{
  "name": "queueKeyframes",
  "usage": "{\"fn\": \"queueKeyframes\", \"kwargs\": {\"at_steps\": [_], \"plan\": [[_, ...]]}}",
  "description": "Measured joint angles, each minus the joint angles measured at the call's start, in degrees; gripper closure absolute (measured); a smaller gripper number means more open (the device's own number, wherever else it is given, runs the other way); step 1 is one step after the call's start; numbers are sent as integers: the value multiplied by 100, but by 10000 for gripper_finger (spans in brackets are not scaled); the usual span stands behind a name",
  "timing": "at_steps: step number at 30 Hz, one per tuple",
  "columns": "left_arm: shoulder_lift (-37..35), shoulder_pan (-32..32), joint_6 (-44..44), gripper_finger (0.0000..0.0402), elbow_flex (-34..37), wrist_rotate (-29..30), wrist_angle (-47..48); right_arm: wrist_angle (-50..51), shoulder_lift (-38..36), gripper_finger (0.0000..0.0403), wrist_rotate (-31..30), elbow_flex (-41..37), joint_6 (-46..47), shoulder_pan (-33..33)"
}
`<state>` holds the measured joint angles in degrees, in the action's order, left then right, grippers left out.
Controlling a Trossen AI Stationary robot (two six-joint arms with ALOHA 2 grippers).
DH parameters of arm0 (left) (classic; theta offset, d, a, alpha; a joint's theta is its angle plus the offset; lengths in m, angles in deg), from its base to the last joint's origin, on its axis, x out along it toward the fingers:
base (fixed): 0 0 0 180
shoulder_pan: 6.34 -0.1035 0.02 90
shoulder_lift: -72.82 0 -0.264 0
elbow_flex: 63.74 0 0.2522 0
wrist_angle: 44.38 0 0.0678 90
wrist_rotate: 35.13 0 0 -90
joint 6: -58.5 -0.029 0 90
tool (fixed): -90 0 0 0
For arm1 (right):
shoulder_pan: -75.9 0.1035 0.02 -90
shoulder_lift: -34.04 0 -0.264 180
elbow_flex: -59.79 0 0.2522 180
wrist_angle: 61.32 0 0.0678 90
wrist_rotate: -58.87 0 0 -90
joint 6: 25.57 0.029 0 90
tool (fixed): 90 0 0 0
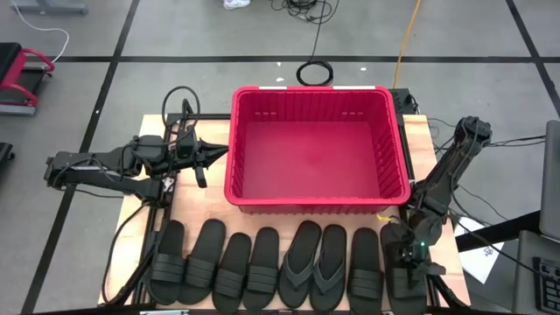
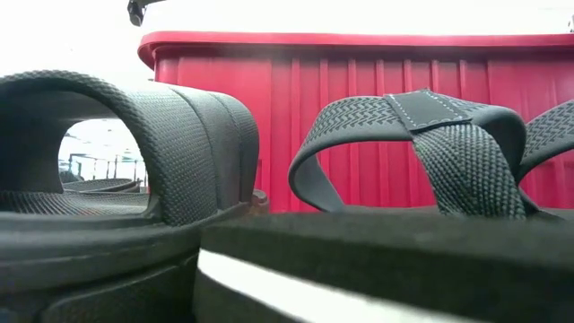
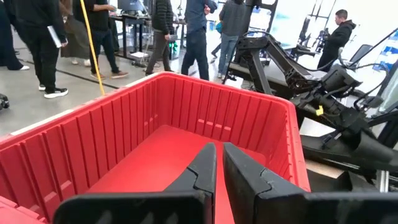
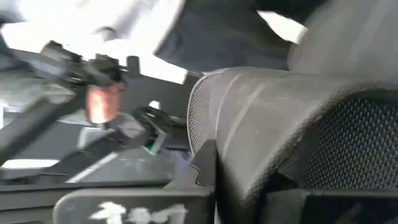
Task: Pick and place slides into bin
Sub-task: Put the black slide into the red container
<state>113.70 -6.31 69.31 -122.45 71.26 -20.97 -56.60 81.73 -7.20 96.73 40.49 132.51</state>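
Right gripper fingers clamped on the strap of the rightmost slide, other slides in a row beside it, left gripper fingers together at the red bin rim

slides close in foreground, ribbed and thong straps | bin red wall behind

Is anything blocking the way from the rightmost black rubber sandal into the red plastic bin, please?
Only the bin's own near wall; the rightmost black rubber sandal, gripped by the right gripper, must be lifted over it. The bin is empty.
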Motion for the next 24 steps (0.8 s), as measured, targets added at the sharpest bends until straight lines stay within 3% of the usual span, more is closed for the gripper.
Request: {"fn": "queueKeyframes", "kwargs": {"at_steps": [4, 11, 17, 24], "plan": [[-1, 0, 49, 376, 0, -2, 0, -448, 41, 398, -13, 48, 302, -43], [0, 0, 157, 376, 0, -146, 3, -281, 298, 397, -6, 691, 163, -43], [0, 0, 452, 376, 0, -392, 139, 1033, 697, 397, 10, 1731, -406, -153], [0, 0, 380, 376, 0, -638, 227, 2853, 840, 397, 5, 2773, -1223, -849]]}}
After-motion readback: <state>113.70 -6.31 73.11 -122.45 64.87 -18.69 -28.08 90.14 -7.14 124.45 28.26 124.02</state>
